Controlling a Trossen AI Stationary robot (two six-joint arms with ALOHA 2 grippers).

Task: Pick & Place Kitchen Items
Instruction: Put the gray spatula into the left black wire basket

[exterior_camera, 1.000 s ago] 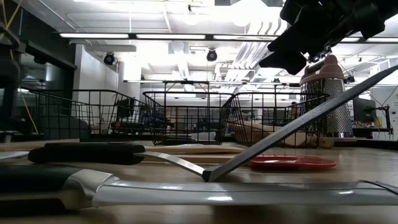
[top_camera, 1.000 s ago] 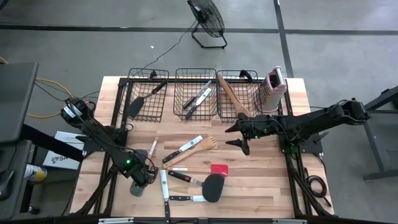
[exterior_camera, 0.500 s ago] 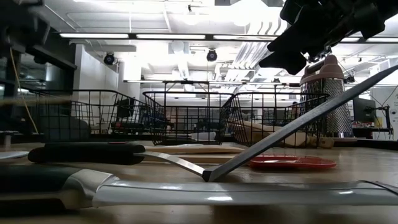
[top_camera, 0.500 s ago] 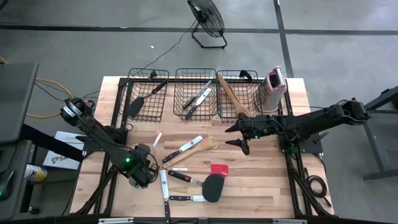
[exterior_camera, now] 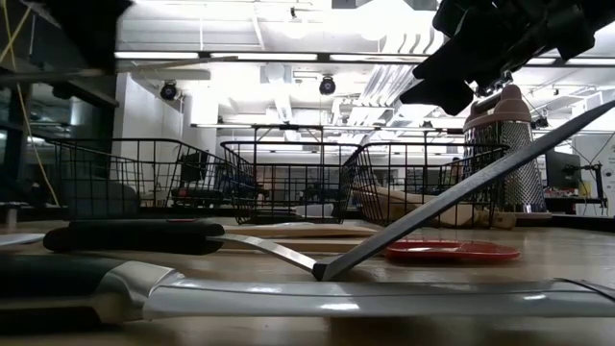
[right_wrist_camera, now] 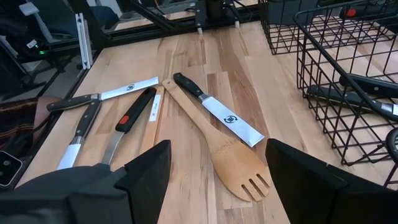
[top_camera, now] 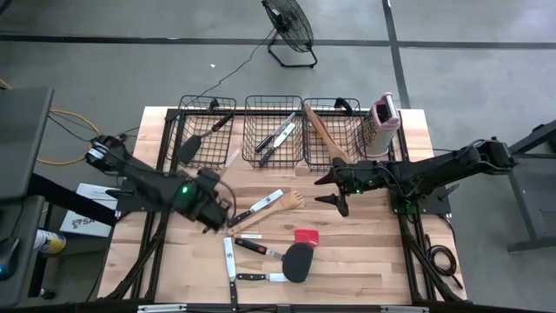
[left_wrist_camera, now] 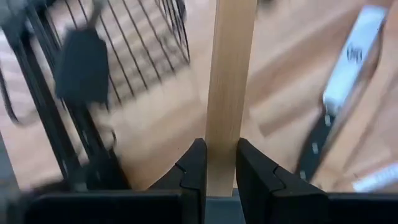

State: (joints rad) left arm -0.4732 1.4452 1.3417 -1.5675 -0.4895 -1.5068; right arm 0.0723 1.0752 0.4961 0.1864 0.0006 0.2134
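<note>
My left gripper is over the table's left-middle, just in front of the left wire basket, shut on a pale wooden utensil handle. The utensil's head is hidden under the gripper. My right gripper hangs open above the table in front of the right basket; in its wrist view a wooden slotted spoon and a black-handled knife lie flat below it. More knives, a red spatula and a black spatula lie flat near the table's near edge. My left gripper pinches the wooden handle between its two fingers. The handle runs lengthwise out past the fingertips, toward the baskets. The utensil is lifted clear of the table. The end behind the fingers is hidden by the gripper.
Three black wire baskets stand along the far edge: the left holds a black spatula, the middle knives, the right wooden utensils. An upright pink-and-white grater stands right of them. Bare wood lies on the table's right half.
My left gripper has risen from the near-left part of the table and swung toward the far edge and right, up to the left basket. It has carried the wooden-handled utensil off the table. The handle now points at the baskets.
</note>
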